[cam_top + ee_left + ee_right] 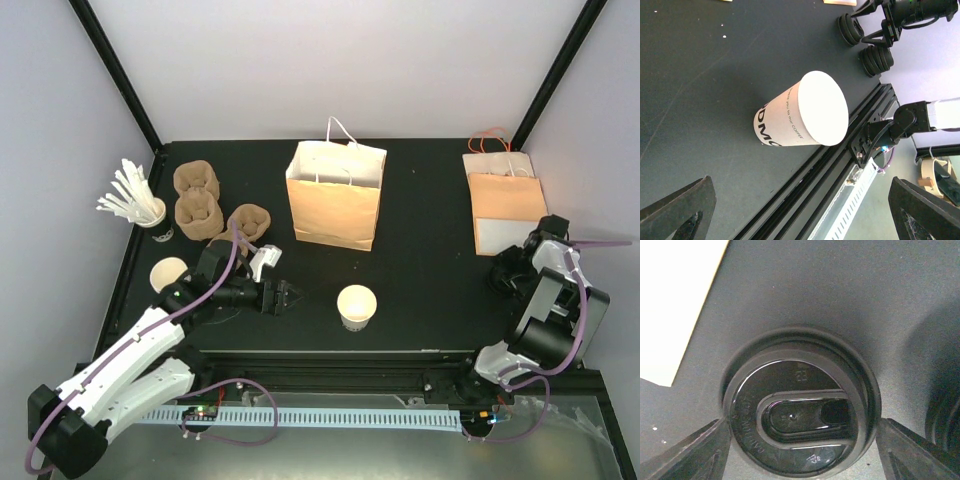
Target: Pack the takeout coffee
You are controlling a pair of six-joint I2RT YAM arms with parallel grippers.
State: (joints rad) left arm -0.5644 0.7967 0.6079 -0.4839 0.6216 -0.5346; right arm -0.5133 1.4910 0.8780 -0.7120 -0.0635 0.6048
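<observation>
Right hand [802, 432] | flanks round black lid [801, 410] | oval sip recess

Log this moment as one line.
left gripper open, facing lidless white cup | right gripper straddling black lid, grip unclear | center brown bag upright

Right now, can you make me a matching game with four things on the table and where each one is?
Things:
1. white cup
2. black lid
3. standing brown bag
4. white stirrers

Places:
A. in a dark cup at the far left
B. between the fingers of the right claw
C. just ahead of the open left claw
D. at the back, in the middle

Pairs: 1-C, 2-B, 3-D, 4-A.
</observation>
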